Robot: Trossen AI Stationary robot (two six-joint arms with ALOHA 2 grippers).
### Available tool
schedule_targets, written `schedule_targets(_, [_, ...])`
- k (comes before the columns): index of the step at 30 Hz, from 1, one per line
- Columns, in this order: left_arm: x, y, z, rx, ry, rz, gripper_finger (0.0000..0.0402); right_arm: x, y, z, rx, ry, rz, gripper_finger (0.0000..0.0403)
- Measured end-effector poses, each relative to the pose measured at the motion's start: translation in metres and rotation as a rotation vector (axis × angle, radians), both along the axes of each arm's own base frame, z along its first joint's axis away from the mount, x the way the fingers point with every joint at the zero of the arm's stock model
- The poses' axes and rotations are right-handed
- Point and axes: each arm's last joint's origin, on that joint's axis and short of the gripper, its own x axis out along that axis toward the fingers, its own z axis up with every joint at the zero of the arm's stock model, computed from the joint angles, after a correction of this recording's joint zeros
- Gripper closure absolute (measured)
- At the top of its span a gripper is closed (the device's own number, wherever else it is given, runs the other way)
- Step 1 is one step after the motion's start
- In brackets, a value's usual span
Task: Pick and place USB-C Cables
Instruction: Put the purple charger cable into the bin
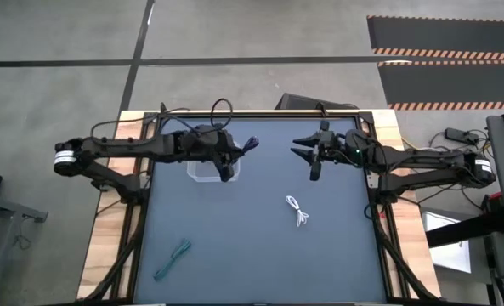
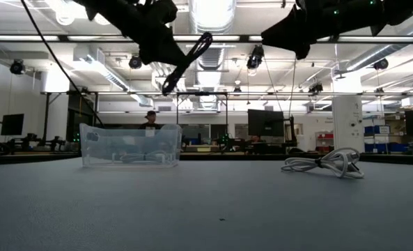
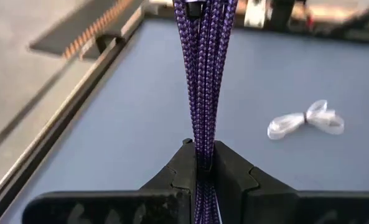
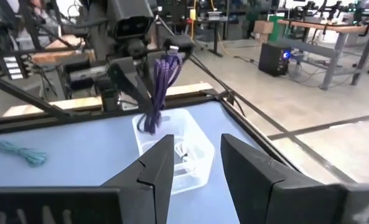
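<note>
Above clear box (image 1: 202,172) rim, perhaps: left tool (image 1: 231,155), purple cable (image 1: 250,144) pinched.

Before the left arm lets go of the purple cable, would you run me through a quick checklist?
1. left gripper shut on the purple cable: ok.
2. Cable hangs over the clear box: not yet.
3. Cable clear of the box rim: ok, well above it.
4. right gripper open and apart from the box: ok.
5. white cable and teal cable on the table, out of the way: ok.
</note>
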Motion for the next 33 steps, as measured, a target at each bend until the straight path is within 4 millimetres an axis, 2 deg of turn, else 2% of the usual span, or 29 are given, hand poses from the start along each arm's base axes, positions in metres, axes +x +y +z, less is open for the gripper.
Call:
schedule_targets(3, [-0.002,0.000,0.011,-0.019,0.102,0.000,0.0383,-0.001,0.000,0.001,-0.013,-0.002,0.000,0.0278])
schedule_targets(11, [-0.005,-0.001,0.020,-0.050,0.499,-0.038,0.0383,-0.002,0.000,0.000,-0.047,0.020,-0.017,0.0285])
schedule_targets(16, [-0.004,0.001,0.013,-0.032,0.711,-0.088,0.0383,-0.001,-0.001,-0.003,-0.051,0.036,-0.025,0.0281])
schedule_targets(22, [0.001,0.002,-0.007,-0.009,0.897,-0.187,0.0383,0.001,-0.001,-0.006,-0.055,0.062,-0.023,0.0280])
schedule_targets(33, [0.011,0.014,-0.028,0.017,1.002,-0.264,0.0383,0.000,-0.001,-0.009,-0.082,0.086,-0.018,0.0286])
